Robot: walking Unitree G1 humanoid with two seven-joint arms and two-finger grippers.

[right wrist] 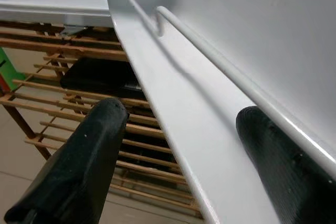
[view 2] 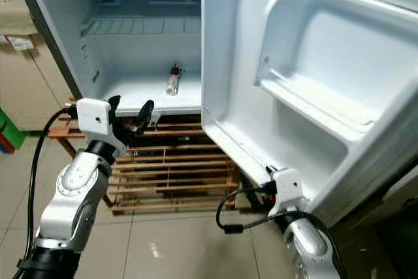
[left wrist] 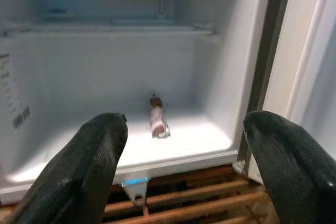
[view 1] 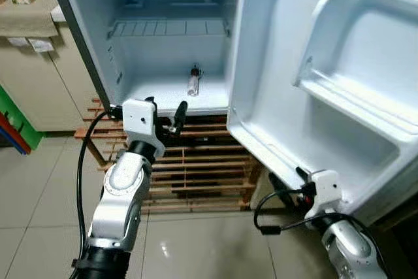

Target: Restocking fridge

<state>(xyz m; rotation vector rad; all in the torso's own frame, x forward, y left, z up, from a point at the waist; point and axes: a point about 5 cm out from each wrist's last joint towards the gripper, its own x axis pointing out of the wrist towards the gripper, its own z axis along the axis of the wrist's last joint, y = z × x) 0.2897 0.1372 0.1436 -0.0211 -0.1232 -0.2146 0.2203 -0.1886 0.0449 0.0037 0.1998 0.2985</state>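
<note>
The fridge (view 1: 130,63) stood open holding one small bottle (view 1: 194,80) on its floor; the left claw (view 1: 166,114) gaped empty just outside, the right claw (right wrist: 178,129) open astride the door's (view 1: 313,83) lower edge, so restocking looked barely begun.

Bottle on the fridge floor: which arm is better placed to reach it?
Probably left. The left gripper hangs open just outside the fridge, facing the bottle. The right gripper sits low, straddling the door's bottom edge.
</note>
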